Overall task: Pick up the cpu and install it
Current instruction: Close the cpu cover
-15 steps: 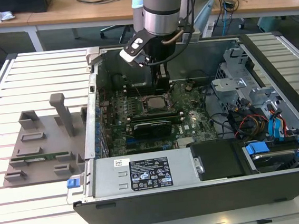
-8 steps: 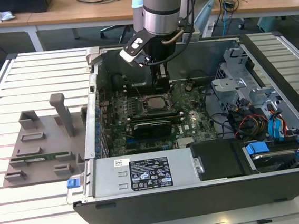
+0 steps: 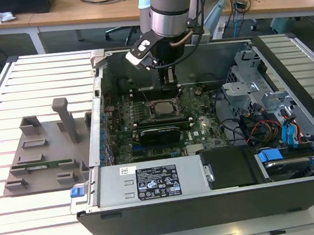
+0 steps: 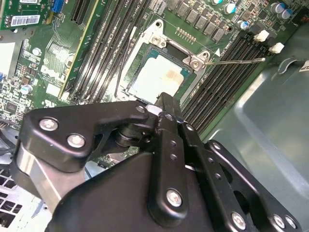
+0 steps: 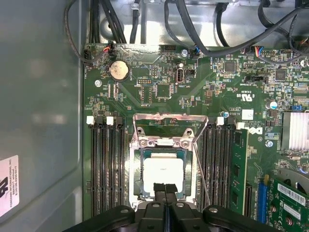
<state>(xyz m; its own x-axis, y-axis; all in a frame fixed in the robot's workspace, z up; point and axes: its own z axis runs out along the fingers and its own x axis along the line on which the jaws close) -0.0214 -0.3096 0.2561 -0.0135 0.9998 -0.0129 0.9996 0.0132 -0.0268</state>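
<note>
The cpu (image 5: 163,170) lies flat in the motherboard socket, its pale silvery top facing up; it also shows as a cpu (image 4: 161,77) in the second wrist view and a cpu (image 3: 161,107) in the exterior view. The socket's metal load plate (image 5: 170,126) stands swung open behind it, and the thin lever (image 4: 236,61) is released to one side. My gripper (image 5: 165,189) hovers just above the chip's near edge, fingers pressed together with nothing between them. In the exterior view the gripper (image 3: 168,82) hangs straight down over the socket.
Memory slots (image 5: 104,164) flank the socket on both sides, and a green card (image 5: 239,159) stands beside them. Inside the open computer case (image 3: 285,60), drive cages and cables (image 3: 268,118) fill the exterior view's right. A grey fixture (image 3: 43,148) sits on the table to the left.
</note>
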